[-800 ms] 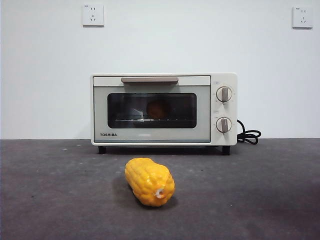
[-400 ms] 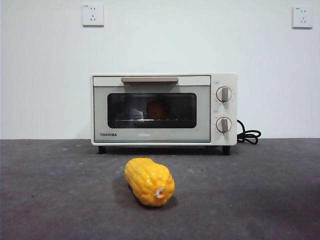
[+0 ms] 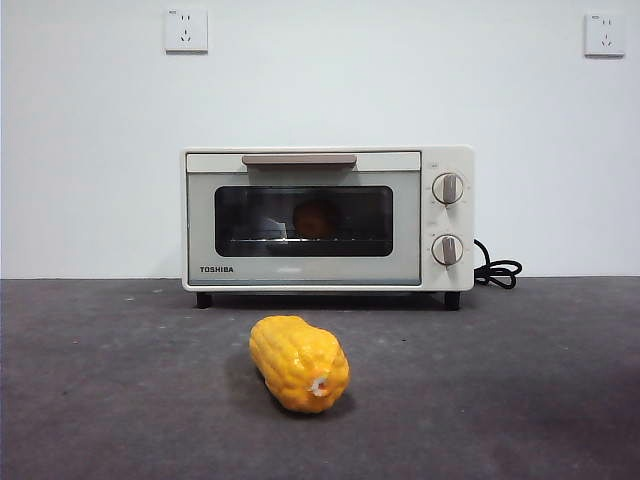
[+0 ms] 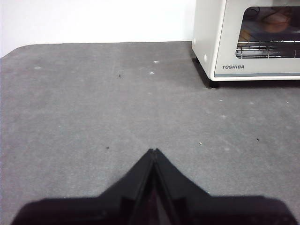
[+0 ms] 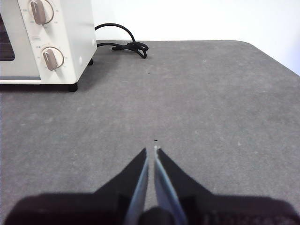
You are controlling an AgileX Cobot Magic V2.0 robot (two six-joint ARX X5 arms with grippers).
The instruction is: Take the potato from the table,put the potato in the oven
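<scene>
Oven (image 3: 328, 218): set at the table's (image 3: 120, 400) far edge, door shut. Potato (image 3: 316, 218): laid on the table in front of the oven. Left gripper (image 4: 153, 152): clenched, empty, held above bare table. Right gripper (image 5: 151, 151): nearly clenched, empty, held above bare table.

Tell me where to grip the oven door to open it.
Grip the beige handle across the top of the oven door, near its middle. Come level from the front, one jaw above and one below: the bar runs sideways and stands proud. The left gripper and right gripper are shut, so open one first.
</scene>
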